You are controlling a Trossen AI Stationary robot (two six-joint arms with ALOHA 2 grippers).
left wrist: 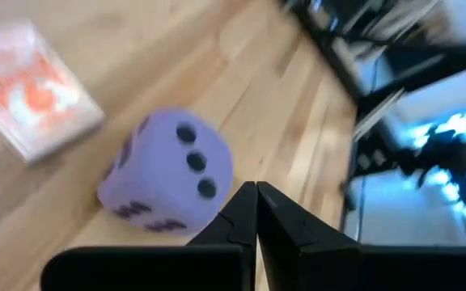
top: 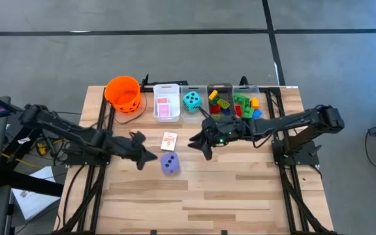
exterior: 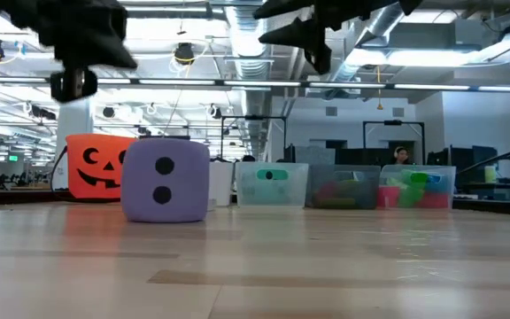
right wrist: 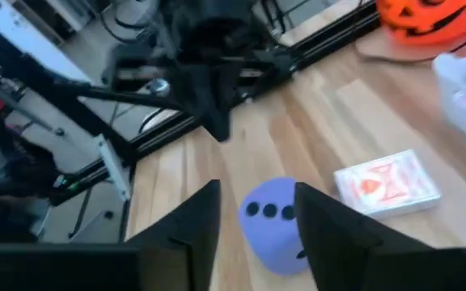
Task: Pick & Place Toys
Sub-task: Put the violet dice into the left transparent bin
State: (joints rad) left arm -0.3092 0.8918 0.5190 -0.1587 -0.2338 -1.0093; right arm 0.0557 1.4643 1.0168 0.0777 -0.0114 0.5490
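On the bare planks of the wooden table (top: pixel 240 189) sits a purple dotted die (top: pixel 170 164), a soft-looking cube resting flat, with a red-and-white pack of playing cards (top: pixel 169 140) lying just beyond it, apart from it. The left gripper (top: pixel 150 156) hangs in the air just beside the die, its two dark fingers pressed together and holding nothing. The right gripper (top: pixel 198 145) hovers above the table on the other side of the cards — its fingers (right wrist: pixel 186 230) stand apart, the die showing in the gap between them but well below, untouched. Along the far edge stand an orange pumpkin-faced bucket (top: pixel 123 93), a white bin (top: pixel 166 104) holding pink cards, a clear bin with a teal dotted die (top: pixel 192 100), and clear bins of coloured plastic bricks (top: pixel 243 104).
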